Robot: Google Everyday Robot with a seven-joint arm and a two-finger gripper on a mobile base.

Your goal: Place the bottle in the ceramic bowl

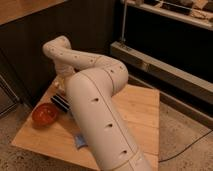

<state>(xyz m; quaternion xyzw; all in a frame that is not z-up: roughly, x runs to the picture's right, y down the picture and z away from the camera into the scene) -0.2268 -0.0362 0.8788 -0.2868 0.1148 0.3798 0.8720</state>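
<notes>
Gripper (61, 80) hangs under my wrist (56, 50), over the far-left part of the wooden table (142, 117). My own forearm (95, 75) covers most of it from this angle. It's partly open, but I cannot tell if it's clamped on anything.

Bottle: I can't pick it out as a separate object. There's a pale cream patch (64, 76) right at the gripper, just below the wrist. It could be the bottle or gripper hardware, I can't tell which. So the best I can give is at the gripper or hidden behind my arm. Its long axis and which way the cap points can't be read.

Moving outward, a dark flat object (60, 102) lies on the table below the gripper, toward the camera. The ceramic bowl (45, 114) sits just beside it on the left. The bowl is glossy orange-red and upright, near the table's left edge and lower-left of the gripper. The bowl and gripper are apart, with the dark object between them.

A small blue item (79, 141) lies near the table's front edge, against the near side of my arm.
</notes>
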